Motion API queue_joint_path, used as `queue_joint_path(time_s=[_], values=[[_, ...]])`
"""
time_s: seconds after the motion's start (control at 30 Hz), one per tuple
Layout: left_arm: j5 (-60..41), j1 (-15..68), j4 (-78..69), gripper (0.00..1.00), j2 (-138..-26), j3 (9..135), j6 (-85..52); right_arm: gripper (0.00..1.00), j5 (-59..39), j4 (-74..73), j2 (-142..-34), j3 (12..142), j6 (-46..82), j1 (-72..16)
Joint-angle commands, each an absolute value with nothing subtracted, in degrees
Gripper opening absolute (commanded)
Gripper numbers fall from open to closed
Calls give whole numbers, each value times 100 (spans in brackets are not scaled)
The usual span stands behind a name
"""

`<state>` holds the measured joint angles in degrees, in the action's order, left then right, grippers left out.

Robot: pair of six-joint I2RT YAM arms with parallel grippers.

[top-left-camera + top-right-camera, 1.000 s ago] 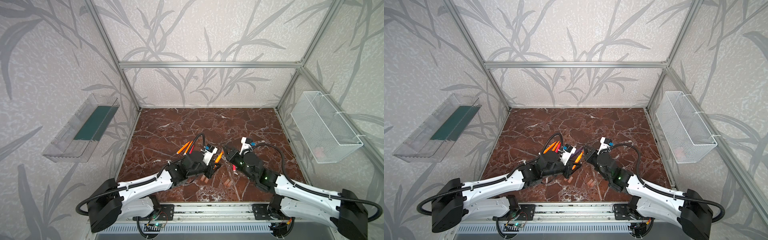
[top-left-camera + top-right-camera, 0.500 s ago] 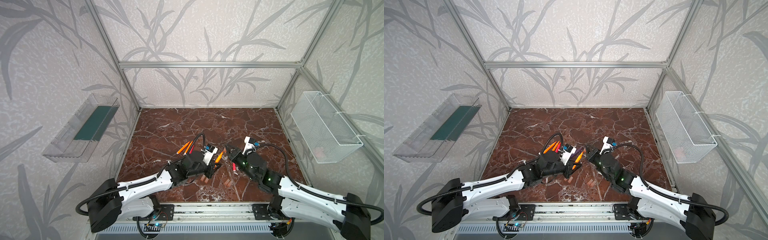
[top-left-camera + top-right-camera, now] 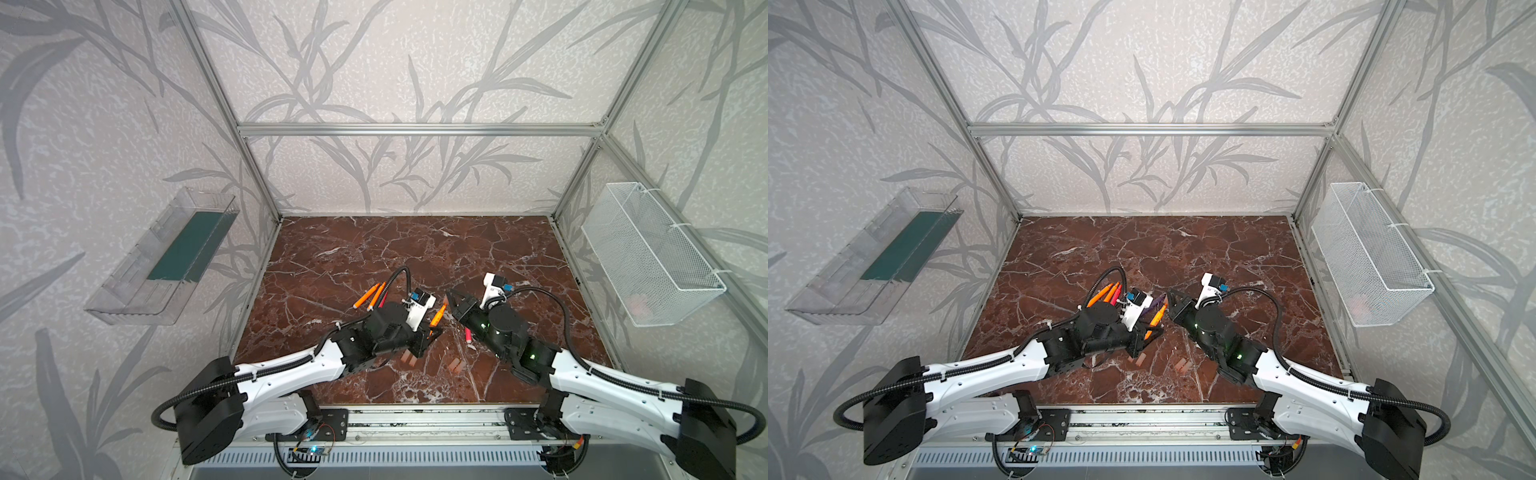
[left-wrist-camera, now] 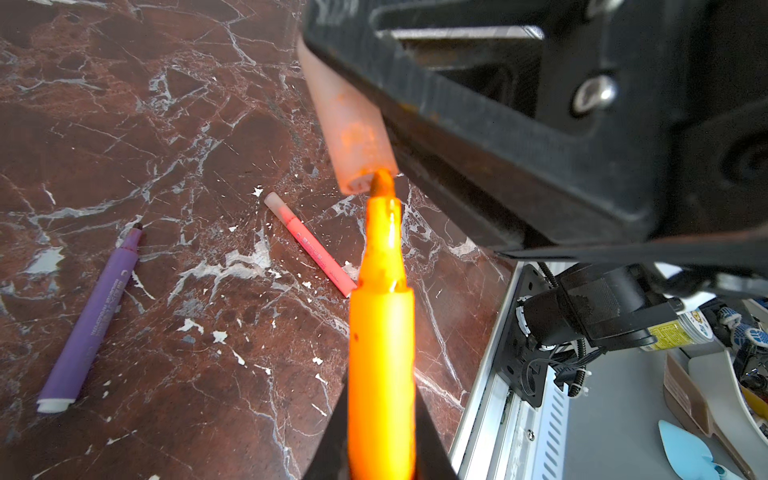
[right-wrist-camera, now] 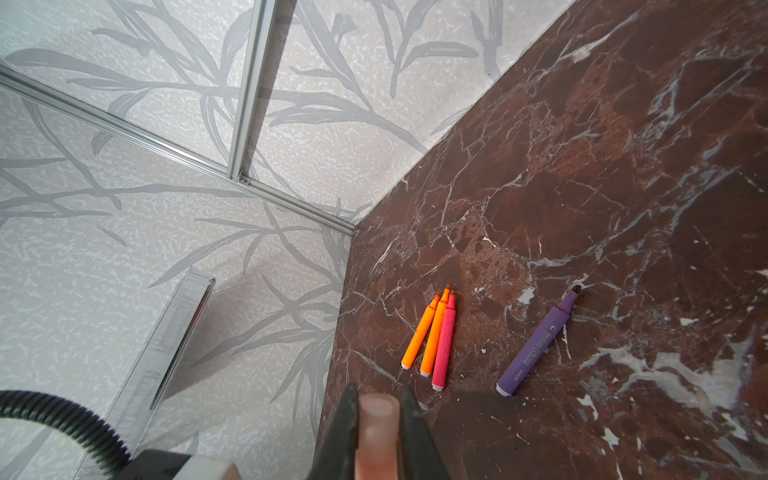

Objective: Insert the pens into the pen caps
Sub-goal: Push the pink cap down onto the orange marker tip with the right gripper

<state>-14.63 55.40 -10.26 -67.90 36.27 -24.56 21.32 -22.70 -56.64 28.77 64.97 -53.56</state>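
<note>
The left end effector (image 4: 380,415) is pinched tight around the barrel of a slim orange marker pen (image 4: 382,316), with the tip pointing outward. Facing it, the right end effector (image 5: 377,405) is clamped on a short translucent pinkish-tan pen cap (image 4: 349,120), its open end turned toward the pen. The pen's tip touches the rim of that opening but is not visibly inside it. Both are held in the air over the middle of the brown marbled bench (image 3: 374,249).

Beneath them on the bench lies a purple marker pen (image 4: 89,320). Apart from it lies a red-pink pen already wearing its cap (image 4: 311,245). Toward the back-left corner, three uncapped pens, two orange and one pink (image 5: 434,336), lie side by side, touching. Near the front edge sit one pair of loose caps (image 3: 409,359) and another pair (image 3: 455,365).
</note>
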Motion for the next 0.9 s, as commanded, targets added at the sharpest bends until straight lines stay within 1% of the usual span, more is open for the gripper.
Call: queue_joint_path(time_s=[0.0, 0.23, 0.4, 0.47, 0.5, 0.57, 0.73, 0.87], values=[[-1437, 5555, -1055, 0, -6769, 3751, -2382, 0, 2100, -2384, -5638, 3014, 6470, -5388], [-1346, 5555, -1020, 0, -6798, 3771, -2451, 0, 2022, -2617, -5655, 2777, 6590, -5531], [-1386, 5505, -1043, 0, -6864, 3780, -2542, 0, 2202, -2888, -5783, 2616, 6581, -5819], [-1469, 5461, -1083, 0, -6873, 3766, -2596, 0, 2227, -3085, -5871, 2538, 6559, -5830], [-1523, 5421, -1134, 0, -6873, 3747, -2646, 0, 2241, -3253, -5924, 2484, 6529, -6029], [-1675, 5327, -1256, 0, -6870, 3690, -2759, 0, 2291, -3575, -6013, 2356, 6453, -6104], [-2339, 4941, -1886, 0, -6851, 3430, -3184, 0, 2421, -4462, -6249, 2110, 6223, -6288], [-2433, 4940, -1983, 0, -6712, 3367, -3167, 0, 2425, -4666, -6451, 2160, 6072, -6396]])
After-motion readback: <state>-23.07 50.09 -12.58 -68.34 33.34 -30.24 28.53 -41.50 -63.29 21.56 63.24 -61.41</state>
